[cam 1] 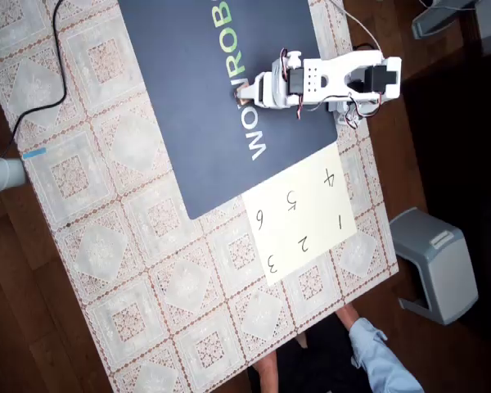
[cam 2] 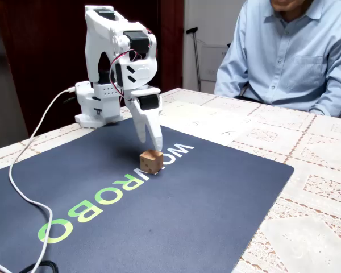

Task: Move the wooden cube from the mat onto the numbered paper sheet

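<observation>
End effector: in the fixed view we see the white end effector (cam 2: 153,142) pointing down over the mat, its tip just above and slightly behind the wooden cube; in the overhead view it (cam 1: 244,92) reaches left from the arm's base. Its fingers are spread; we cannot tell whether they are closing.

Wooden cube: we find the wooden cube (cam 2: 151,161) resting on the mat beside the white "W" of the lettering, directly under the end effector's tip. Whether the tip touches its top we cannot tell. In the overhead view we make out only a sliver of it (cam 1: 239,99) at the finger ends.

Mat: the mat (cam 2: 176,216) lies flat on the bench, with the cube near its middle.

Numbered paper sheet: we see the numbered paper sheet (cam 1: 307,214) touching the mat's near right corner in the overhead view, well apart from the cube.

Bench: the bench (cam 1: 131,246) wears a lace-patterned cloth.

Person: a person in a light blue shirt (cam 2: 284,54) sits at the far right.
</observation>
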